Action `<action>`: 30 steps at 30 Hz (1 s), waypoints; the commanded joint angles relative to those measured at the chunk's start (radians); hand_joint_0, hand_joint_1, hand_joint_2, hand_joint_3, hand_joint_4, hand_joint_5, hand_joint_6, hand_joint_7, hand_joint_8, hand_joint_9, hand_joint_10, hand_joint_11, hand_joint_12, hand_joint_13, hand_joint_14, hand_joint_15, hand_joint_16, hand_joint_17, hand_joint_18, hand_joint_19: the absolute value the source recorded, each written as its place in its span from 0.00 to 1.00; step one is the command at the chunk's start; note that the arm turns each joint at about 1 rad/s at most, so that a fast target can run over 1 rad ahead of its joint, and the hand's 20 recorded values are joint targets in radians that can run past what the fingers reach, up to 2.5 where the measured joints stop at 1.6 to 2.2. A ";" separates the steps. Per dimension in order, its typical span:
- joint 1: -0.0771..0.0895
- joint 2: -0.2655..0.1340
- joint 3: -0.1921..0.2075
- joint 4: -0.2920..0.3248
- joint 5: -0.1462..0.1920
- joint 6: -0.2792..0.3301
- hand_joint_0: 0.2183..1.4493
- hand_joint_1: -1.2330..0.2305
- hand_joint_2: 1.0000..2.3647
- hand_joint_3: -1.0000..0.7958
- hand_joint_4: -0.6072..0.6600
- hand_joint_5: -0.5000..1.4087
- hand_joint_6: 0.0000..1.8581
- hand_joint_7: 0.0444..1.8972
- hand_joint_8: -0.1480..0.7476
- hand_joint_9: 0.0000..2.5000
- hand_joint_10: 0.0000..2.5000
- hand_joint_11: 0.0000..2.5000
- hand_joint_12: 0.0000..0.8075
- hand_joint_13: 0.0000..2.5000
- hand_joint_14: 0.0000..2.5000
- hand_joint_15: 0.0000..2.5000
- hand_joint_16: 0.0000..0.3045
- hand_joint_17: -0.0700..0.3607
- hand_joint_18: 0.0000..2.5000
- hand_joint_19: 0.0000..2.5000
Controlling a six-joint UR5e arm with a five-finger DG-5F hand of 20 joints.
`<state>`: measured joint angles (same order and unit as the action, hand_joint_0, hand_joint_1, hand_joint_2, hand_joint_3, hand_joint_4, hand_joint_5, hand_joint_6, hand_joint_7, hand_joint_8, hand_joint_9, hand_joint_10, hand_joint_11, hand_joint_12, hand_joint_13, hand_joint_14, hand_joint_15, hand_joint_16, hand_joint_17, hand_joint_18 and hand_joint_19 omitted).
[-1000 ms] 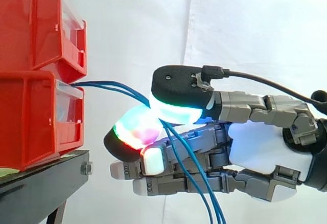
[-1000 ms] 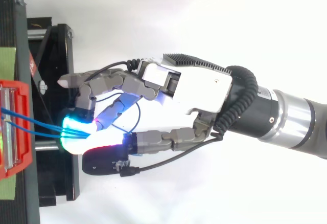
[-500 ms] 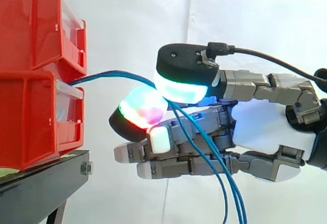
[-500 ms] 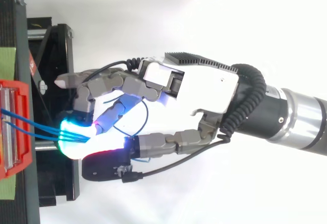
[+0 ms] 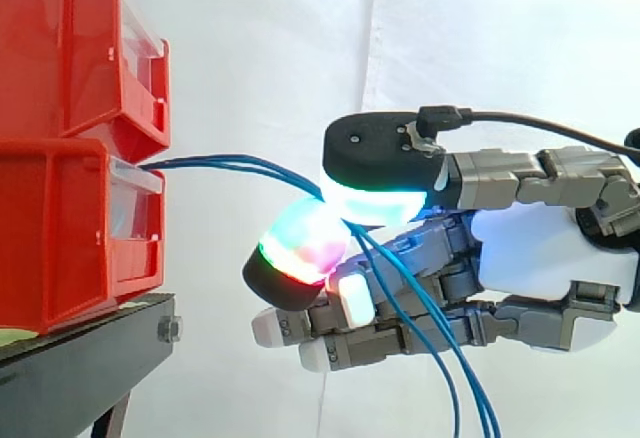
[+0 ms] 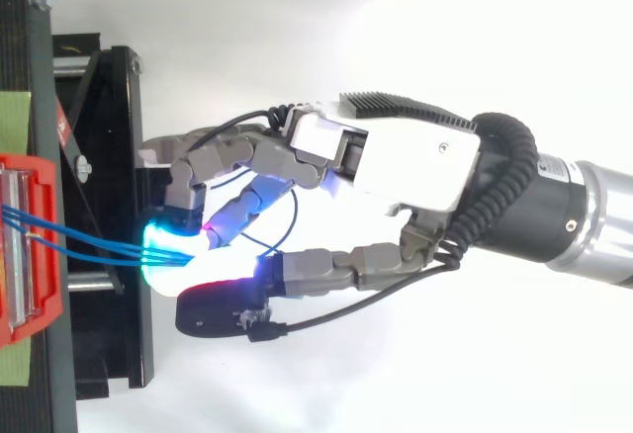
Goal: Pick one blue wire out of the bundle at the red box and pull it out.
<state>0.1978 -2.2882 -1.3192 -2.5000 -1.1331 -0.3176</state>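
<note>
Over on the left two red bins are stacked, the upper bin [image 5: 70,48] sitting on the lower bin [image 5: 70,228]. Both stand on a black stand [image 5: 90,343] with the white curtain [image 5: 250,38] behind.

The blue wires [image 5: 230,165] come out from the clear front lip of the lower bin. They run rightward through open air in a shallow arch, well clear of the stand. Seen from above, they leave the bin as separate strands and draw together as they go.

Further right, apart from the bins, the hand [image 5: 540,258] reaches in from the right edge and is closed on the wires. Its upper pad [image 5: 375,163], black-backed and glowing cyan, presses down from above. The lower pad [image 5: 300,248], glowing red and green, meets it from below, and the wires are nipped between the two. The whole lot is caught in that pinch.

The rest of the fingers lie lower down, stretched towards the bins and nearly straight, with nothing in them. Past the pinch the wires drop across the front of those fingers and run out at the bottom of the side view.
</note>
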 commanded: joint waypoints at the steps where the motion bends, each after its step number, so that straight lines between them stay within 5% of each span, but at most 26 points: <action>1: 0.000 0.004 0.000 -0.016 0.000 0.000 0.30 0.37 0.02 0.54 0.56 0.18 0.48 0.59 0.52 0.37 0.01 0.34 0.46 0.10 0.00 0.07 0.17 0.44 0.03 0.13; 14: -0.005 0.021 0.000 -0.028 0.001 0.000 0.30 0.37 0.02 0.52 0.57 0.17 0.48 0.57 0.52 0.39 0.01 0.43 0.45 0.13 0.00 0.10 0.17 0.43 0.03 0.14; 25: -0.009 0.076 0.000 -0.165 0.001 -0.001 0.31 0.31 0.02 0.49 0.60 0.17 0.47 0.56 0.52 0.38 0.01 0.43 0.46 0.13 0.00 0.09 0.17 0.44 0.03 0.13; 30: -0.009 0.076 0.000 -0.178 0.001 0.000 0.31 0.28 0.02 0.47 0.61 0.17 0.48 0.61 0.53 0.38 0.01 0.42 0.46 0.13 0.00 0.09 0.17 0.44 0.03 0.12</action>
<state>0.1888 -2.2136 -1.3192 -2.6690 -1.1329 -0.3181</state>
